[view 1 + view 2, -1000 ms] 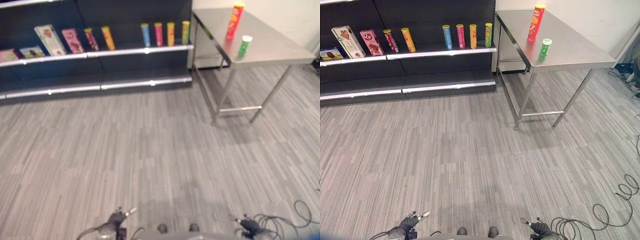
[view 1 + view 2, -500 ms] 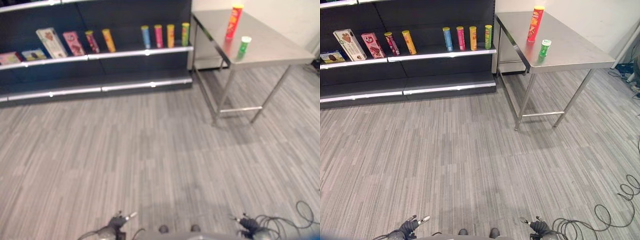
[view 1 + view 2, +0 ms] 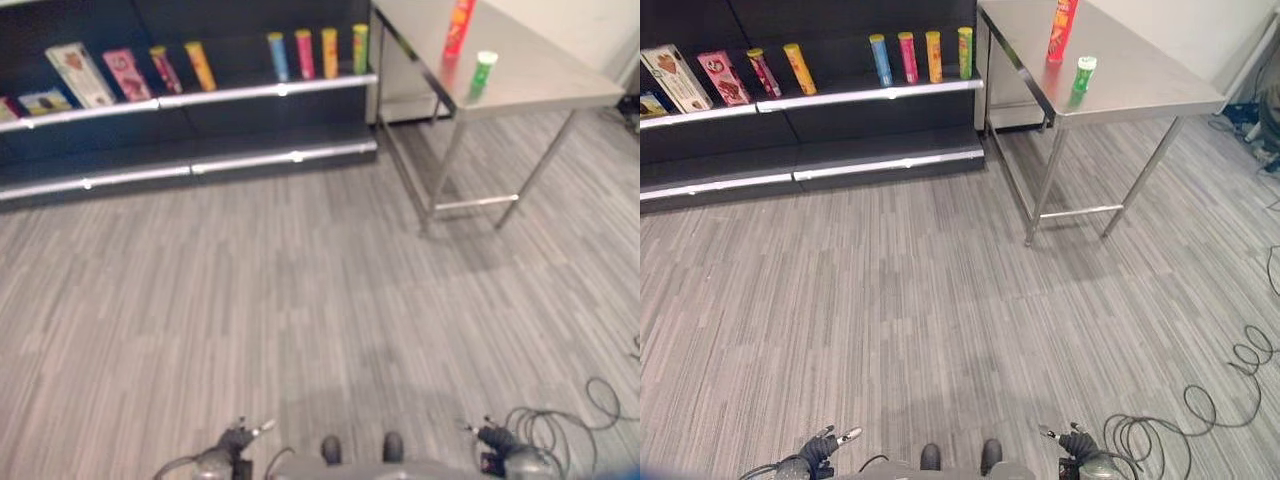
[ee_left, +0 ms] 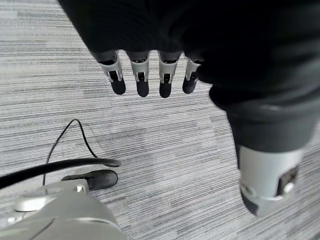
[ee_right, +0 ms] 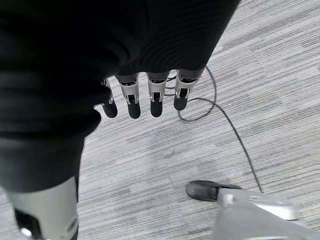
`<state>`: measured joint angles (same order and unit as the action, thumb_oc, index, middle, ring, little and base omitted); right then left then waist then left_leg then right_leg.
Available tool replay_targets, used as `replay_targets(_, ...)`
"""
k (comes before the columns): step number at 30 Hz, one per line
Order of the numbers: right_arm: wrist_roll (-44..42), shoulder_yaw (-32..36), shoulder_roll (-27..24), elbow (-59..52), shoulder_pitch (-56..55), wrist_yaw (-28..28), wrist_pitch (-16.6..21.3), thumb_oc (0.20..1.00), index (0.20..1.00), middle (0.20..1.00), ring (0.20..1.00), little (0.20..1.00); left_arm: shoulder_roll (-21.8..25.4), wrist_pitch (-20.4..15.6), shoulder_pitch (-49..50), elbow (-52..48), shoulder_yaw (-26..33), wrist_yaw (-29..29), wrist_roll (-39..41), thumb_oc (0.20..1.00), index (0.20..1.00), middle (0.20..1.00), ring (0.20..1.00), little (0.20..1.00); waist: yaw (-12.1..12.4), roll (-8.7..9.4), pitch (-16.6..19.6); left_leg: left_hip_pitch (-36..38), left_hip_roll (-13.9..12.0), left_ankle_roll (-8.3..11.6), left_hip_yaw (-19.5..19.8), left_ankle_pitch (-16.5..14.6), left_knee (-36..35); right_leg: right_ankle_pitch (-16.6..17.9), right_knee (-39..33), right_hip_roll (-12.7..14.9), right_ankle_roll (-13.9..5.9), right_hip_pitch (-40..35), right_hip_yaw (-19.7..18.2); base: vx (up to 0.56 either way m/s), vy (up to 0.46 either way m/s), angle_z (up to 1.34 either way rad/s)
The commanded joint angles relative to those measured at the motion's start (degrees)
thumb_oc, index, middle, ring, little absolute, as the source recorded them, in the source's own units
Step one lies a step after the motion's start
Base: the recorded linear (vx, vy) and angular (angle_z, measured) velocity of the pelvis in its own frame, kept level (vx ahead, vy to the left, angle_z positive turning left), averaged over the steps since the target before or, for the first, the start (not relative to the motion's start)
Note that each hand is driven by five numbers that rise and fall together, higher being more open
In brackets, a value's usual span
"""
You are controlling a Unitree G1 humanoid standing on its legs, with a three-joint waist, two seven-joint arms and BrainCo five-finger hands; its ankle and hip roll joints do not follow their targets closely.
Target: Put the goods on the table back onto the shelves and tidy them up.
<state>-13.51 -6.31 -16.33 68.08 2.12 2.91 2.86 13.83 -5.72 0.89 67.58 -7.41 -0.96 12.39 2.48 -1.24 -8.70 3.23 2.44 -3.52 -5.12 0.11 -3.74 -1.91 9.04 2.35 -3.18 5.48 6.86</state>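
Since the earlier frames the whole view has slid, so the table and shelves sit higher in the picture; that is the camera shifting, and the goods keep their places. On the steel table [image 3: 1140, 85] at the upper right stand a tall red can [image 3: 1061, 30] and, just in front of it, a short green can [image 3: 1081, 77], both upright and near the table's left edge. Left of the table, dark shelves [image 3: 810, 100] run along the wall. One shelf carries four upright cans in a row near its right end: blue [image 3: 880, 60], pink [image 3: 908, 57], orange [image 3: 933, 56] and green [image 3: 965, 52]. Further left on the same shelf stand a yellow can [image 3: 795, 68], a dark red can [image 3: 763, 72], a pink box [image 3: 722, 78] and a white box [image 3: 675, 77]. Grey striped floor [image 3: 940, 300] lies between. Both hands hang low, well apart from the table: the left hand [image 4: 150, 75] and the right hand [image 5: 145, 95] each have fingers relaxed and straight, holding nothing.
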Motion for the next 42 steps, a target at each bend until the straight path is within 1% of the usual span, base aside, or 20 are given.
replay_targets(1, 0.0, -1.9, -0.5, -1.5, 2.3, 0.5, 0.5, 1.0, 1.0, 1.0, 1.0, 1.0, 2.8, -1.0, -2.2, 1.0, 0.9, -0.6, 0.6, 1.0, 1.0, 1.0, 1.0, 1.0, 0.9, 2.51, -3.6, 0.3, 1.7, -0.4, 8.1, -7.7, 5.0, 11.0, 10.3, 11.6, -6.92, 3.4, -1.5, 0.09, 0.136, -0.04)
replay_targets(5, -0.8, -1.6, -0.5, -1.9, 1.8, 0.6, 0.6, 1.0, 1.0, 1.0, 1.0, 1.0, 3.5, -1.1, -3.0, 0.1, 0.5, -0.6, 1.2, 1.0, 1.0, 1.0, 1.0, 1.0, -0.3, 2.04, -4.6, 2.6, 0.2, -0.08, 9.4, -9.1, 4.4, 10.0, 10.0, 10.5, -5.8, 8.3, 1.8, 0.27, 0.042, -0.02)
replay_targets(11, -1.0, -2.0, -0.7, -2.3, 1.4, 0.7, 0.7, 1.0, 1.0, 1.0, 1.0, 1.0, 3.0, -1.1, -3.7, 0.1, 0.2, -0.5, 0.9, 1.0, 1.0, 1.0, 1.0, 1.0, -3.3, 2.8, -4.2, 11.2, -2.1, 2.73, 11.7, -11.9, 0.9, 10.9, -5.5, 4.9, -8.04, 12.9, 9.4, 0.37, -0.058, 0.17)
replay_targets(14, -1.4, -1.7, -1.0, -2.7, -0.1, 0.5, 1.1, 1.0, 1.0, 1.0, 1.0, 1.0, 3.2, -1.4, -2.9, -1.5, -0.5, 0.3, 0.1, 1.0, 1.0, 1.0, 1.0, 1.0, -3.4, 3.47, -2.7, 12.9, -3.7, 4.41, 12.0, -12.8, 2.5, 10.5, -9.8, 3.4, -6.98, 9.4, 12.8, 0.55, -0.181, 0.39)
replay_targets(15, -1.5, -2.3, -1.1, -2.6, 0.4, 0.6, 1.1, 1.0, 1.0, 1.0, 1.0, 1.0, 3.4, -1.5, -2.8, -2.1, -0.4, -0.1, 0.3, 1.0, 1.0, 1.0, 1.0, 1.0, -3.4, 3.06, -1.3, 11.7, -6.3, 6.47, 10.8, -10.4, 7.0, 10.4, -9.4, 0.5, -5.41, 8.1, 11.0, 0.45, -0.195, 0.49)
replay_targets(17, -2.4, -2.2, -1.0, -2.8, -0.3, 0.7, 1.6, 1.0, 1.0, 1.0, 1.0, 1.0, 3.6, -1.6, -2.4, -3.5, -0.1, -0.1, 1.6, 1.0, 1.0, 1.0, 1.0, 1.0, -3.2, 2.8, -0.3, 10.1, -7.7, 8.07, 11.1, -6.0, 13.7, 9.6, -9.6, -0.6, -4.13, 5.6, 11.0, 0.43, -0.17, 0.33)
replay_targets(18, -2.4, -2.2, -1.0, -2.8, -0.3, 0.7, 1.6, 1.0, 1.0, 1.0, 1.0, 1.0, 3.7, -1.6, -2.4, -3.5, 0.0, -0.1, 1.6, 1.0, 1.0, 1.0, 1.0, 1.0, -3.4, 3.07, -0.2, 9.8, -7.5, 8.02, 11.3, -5.8, 13.6, 9.6, -9.6, -0.2, -4.16, 5.8, 11.0, 0.24, -0.087, -0.06)
replay_targets(22, -3.5, -2.8, -1.3, -3.0, 1.1, 1.1, 1.9, 1.0, 1.0, 1.0, 1.0, 1.0, 4.0, -1.2, -2.8, -3.8, 0.8, -0.5, 3.0, 1.0, 1.0, 1.0, 1.0, 1.0, -2.1, 4.69, -2.5, -1.3, -7.7, 8.02, 10.9, 4.2, 37.5, 6.5, -11.0, -1.2, 0.02, 0.4, 10.4, 0.21, -0.122, -0.09)
replay_targets(23, -3.5, -3.0, -1.3, -2.9, 1.6, 1.3, 1.9, 1.0, 1.0, 1.0, 1.0, 1.0, 4.1, -1.1, -2.8, -3.3, 1.2, -0.7, 3.1, 1.0, 1.0, 1.0, 1.0, 1.0, -1.7, 5.35, -2.9, -3.4, -8.8, 7.61, 9.7, 5.3, 41.4, 6.0, -11.7, -1.4, 0.59, -0.8, 10.1, 0.39, -0.151, -0.26)
replay_targets(24, -3.6, -3.7, -1.3, -3.0, 2.7, 1.3, 1.6, 1.0, 1.0, 1.0, 1.0, 1.0, 3.7, -1.1, -2.6, -2.3, 2.0, -0.7, 4.0, 1.0, 1.0, 1.0, 1.0, 1.0, 0.7, 6.58, -4.6, -10.7, -9.4, 5.36, 5.5, 0.2, 43.9, 4.5, -12.8, -0.6, 0.68, -4.8, 8.2, 0.34, -0.095, -0.18)
replay_targets(25, -3.6, -3.7, -1.3, -3.0, 2.7, 1.3, 1.6, 1.0, 1.0, 1.0, 1.0, 1.0, 3.7, -1.1, -2.6, -2.3, 2.0, -0.7, 4.0, 1.0, 1.0, 1.0, 1.0, 1.0, 0.7, 6.51, -4.7, -10.7, -9.5, 5.36, 5.5, 0.1, 44.0, 4.5, -12.8, -0.7, 0.68, -4.8, 8.2, 0.46, 0.051, -0.32)
replay_targets(29, -2.8, -4.2, -1.5, -3.0, 3.2, 1.1, 1.5, 1.0, 1.0, 1.0, 1.0, 1.0, 2.7, -1.3, -1.8, -1.0, 2.3, -0.7, 4.0, 1.0, 1.0, 1.0, 1.0, 1.0, 2.6, 6.39, -5.1, -14.7, -9.1, 6.65, 2.4, -1.3, 23.1, 2.5, -14.0, 0.7, -1.18, -8.5, 6.7, 0.28, 0.158, -0.25)
replay_targets(30, -1.8, -4.5, -1.6, -3.0, 2.9, 1.2, 1.4, 1.0, 1.0, 1.0, 1.0, 1.0, 2.5, -1.3, -1.4, -0.7, 2.1, -0.7, 3.8, 1.0, 1.0, 1.0, 1.0, 1.0, 3.8, 4.8, -4.6, -14.9, -8.3, 8.1, 4.3, 3.7, 9.7, 1.0, -14.0, 0.0, -1.63, -10.3, 6.4, 0.33, 0.212, -0.06)
replay_targets(31, -1.8, -4.5, -1.6, -3.0, 2.9, 1.2, 1.4, 1.0, 1.0, 1.0, 1.0, 1.0, 2.5, -1.3, -1.4, -0.7, 2.1, -0.7, 3.8, 1.0, 1.0, 1.0, 1.0, 1.0, 3.8, 4.83, -4.5, -14.9, -8.3, 8.1, 4.4, 4.0, 9.4, 1.0, -14.0, 0.0, -1.63, -10.1, 6.4, 0.47, 0.268, -0.06)
replay_targets(32, -0.8, -4.7, -1.6, -2.7, 2.7, 1.5, 1.7, 1.0, 1.0, 1.0, 1.0, 1.0, 2.2, -1.5, -1.1, -0.1, 1.9, -0.5, 3.7, 1.0, 1.0, 1.0, 1.0, 1.0, 5.0, 3.51, -4.0, -17.2, -5.8, 8.88, 6.8, 7.1, 1.2, -1.0, -14.0, -1.1, -1.44, -12.4, 5.8, 0.46, 0.252, -0.12)
replay_targets(33, -0.6, -4.7, -1.5, -2.3, 2.8, 1.6, 1.8, 1.0, 1.0, 1.0, 1.0, 1.0, 2.0, -1.5, -0.9, 0.7, 1.8, -0.3, 3.4, 1.0, 1.0, 1.0, 1.0, 1.0, 5.6, 2.82, -3.9, -19.9, -4.1, 10.2, 9.0, 8.2, -1.3, -2.3, -14.0, -1.7, -1.26, -14.3, 4.4, 0.46, 0.252, -0.22)
replay_targets(35, -0.5, -4.5, -1.3, -2.0, 2.6, 1.5, 1.7, 1.0, 1.0, 1.0, 1.0, 1.0, 1.8, -1.5, -0.9, 1.5, 1.8, -0.3, 3.3, 1.0, 1.0, 1.0, 1.0, 1.0, 5.4, 2.77, -3.8, -20.9, -4.0, 10.7, 8.3, 8.5, -1.3, -3.1, -14.0, -1.5, -1.57, -15.6, 4.0, 0.4, 0.304, -0.47)
replay_targets(36, 0.7, -4.1, -0.7, -1.0, 2.3, 1.1, 1.2, 1.0, 1.0, 1.0, 1.0, 1.0, 1.5, -1.4, 0.2, 2.5, 2.5, -0.1, 2.9, 1.0, 1.0, 1.0, 1.0, 1.0, 6.6, 1.8, -2.2, -19.3, -4.3, 10.62, 11.5, 10.1, -1.3, -4.1, -14.0, -0.8, -2.87, -17.7, 1.0, 0.45, 0.397, -0.74)
replay_targets(38, 1.0, -3.9, -0.6, -0.7, 2.1, 0.9, 1.1, 1.0, 1.0, 1.0, 1.0, 1.0, 1.5, -1.5, 0.4, 2.6, 2.8, -0.3, 3.1, 1.0, 1.0, 1.0, 1.0, 1.0, 6.9, 1.71, -1.7, -18.3, -4.4, 10.59, 12.4, 11.0, -1.3, -4.2, -14.0, 0.0, -3.43, -18.2, 0.6, 0.33, 0.355, -1.07)
replay_targets(42, 0.9, -1.6, -0.4, 0.6, 1.0, 0.4, 0.6, 1.0, 1.0, 1.0, 1.0, 1.0, 2.5, -1.6, 0.4, 3.7, 3.2, -0.6, 2.1, 1.0, 1.0, 1.0, 1.0, 1.0, 7.1, 2.4, 0.2, -13.0, -3.3, 7.97, 11.5, 9.4, -1.3, -0.8, -5.7, 7.3, -7.05, -16.1, -2.0, 0.32, 0.41, -0.86)
